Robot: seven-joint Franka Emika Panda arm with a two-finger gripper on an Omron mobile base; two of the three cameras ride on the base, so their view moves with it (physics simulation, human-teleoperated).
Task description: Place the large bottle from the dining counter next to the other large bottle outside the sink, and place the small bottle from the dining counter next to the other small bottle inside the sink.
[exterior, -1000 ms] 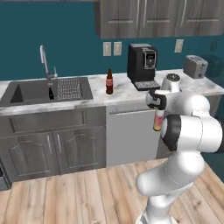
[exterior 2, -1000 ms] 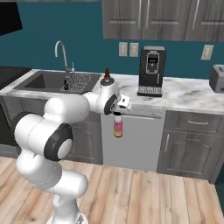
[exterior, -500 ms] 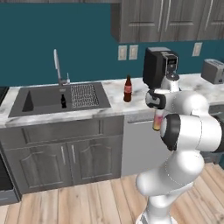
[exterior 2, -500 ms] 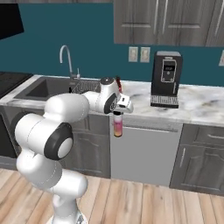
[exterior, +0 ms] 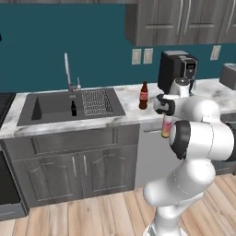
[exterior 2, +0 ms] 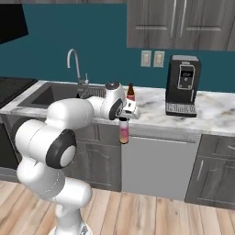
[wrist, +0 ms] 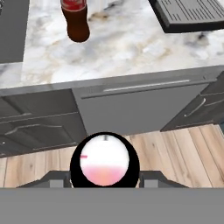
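Observation:
My gripper point(exterior: 165, 116) point(exterior 2: 124, 118) point(wrist: 105, 176) is shut on the top of a bottle with pink and yellow contents point(exterior: 166, 128) point(exterior 2: 123, 132) point(wrist: 105, 162). It hangs upright in front of the counter edge, above the floor. A brown large bottle with a red label point(exterior: 144, 96) point(exterior 2: 131, 92) point(wrist: 75, 19) stands on the marble counter point(exterior: 130, 110) point(wrist: 131, 48) just right of the sink point(exterior: 53, 107). A small dark bottle point(exterior: 73, 108) stands inside the sink basin near the faucet point(exterior: 68, 70) point(exterior 2: 75, 62).
A black coffee machine point(exterior: 178, 71) point(exterior 2: 184, 85) stands on the counter to the right, a toaster point(exterior: 229, 76) beyond it. A wire rack point(exterior: 96, 102) lies in the sink's right half. A dishwasher front point(exterior 2: 156, 165) is below the held bottle. Wooden floor lies in front.
The whole picture has shifted right because the base has driven left along the counter, bringing the sink nearer. The bottle stays in my gripper, held the same way.

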